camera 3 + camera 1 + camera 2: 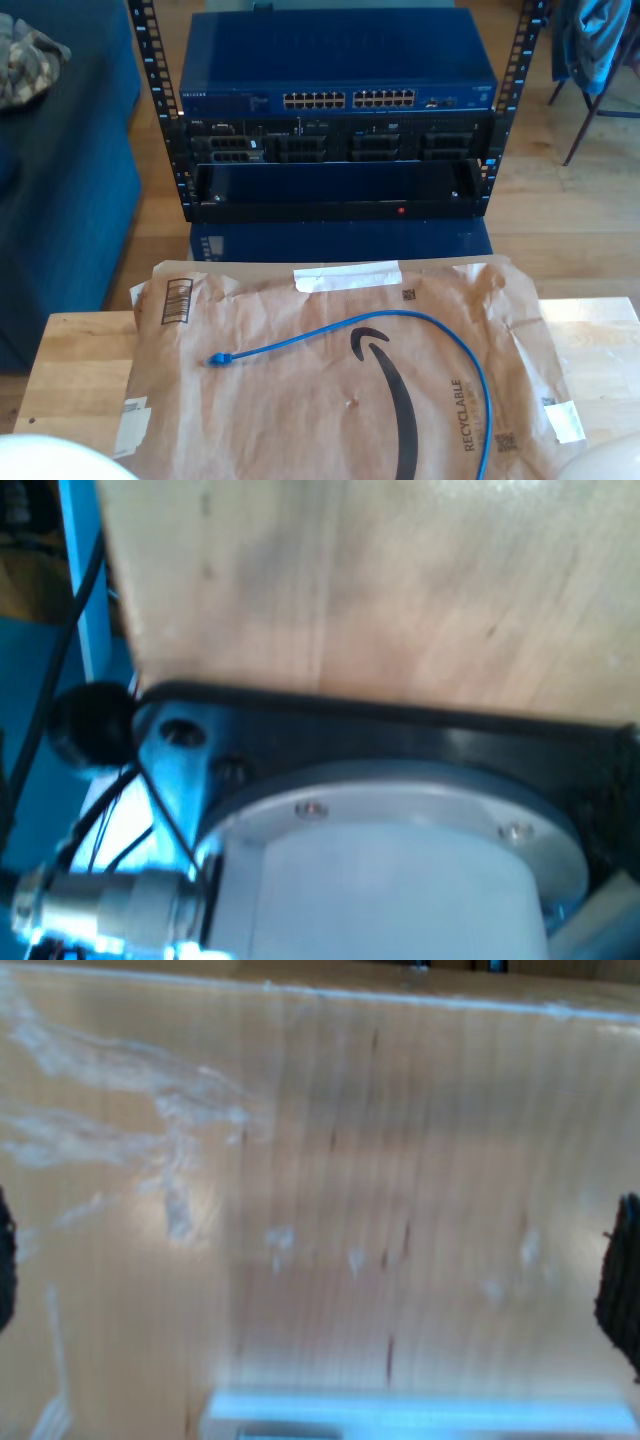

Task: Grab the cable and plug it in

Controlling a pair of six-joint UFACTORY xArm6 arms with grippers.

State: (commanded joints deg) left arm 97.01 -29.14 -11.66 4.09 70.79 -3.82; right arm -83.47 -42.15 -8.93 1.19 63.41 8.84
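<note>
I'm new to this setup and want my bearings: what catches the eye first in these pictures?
In the exterior view, the blue cable curves across a flattened brown paper sheet on the wooden table, its plug lying free toward that view's left. Behind the table stands a rack with a blue network switch, its row of ports facing the camera.

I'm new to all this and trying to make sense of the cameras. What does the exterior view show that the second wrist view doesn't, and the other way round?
The exterior view alone takes in the blue cable curving across brown packing paper, with one plug toward that view's left, and beyond it a rack holding a blue network switch with rows of ports. The second wrist view alone gives a blurred close look at scuffed wood with dark fingers at its edges. Both share the pale wooden table.
</note>
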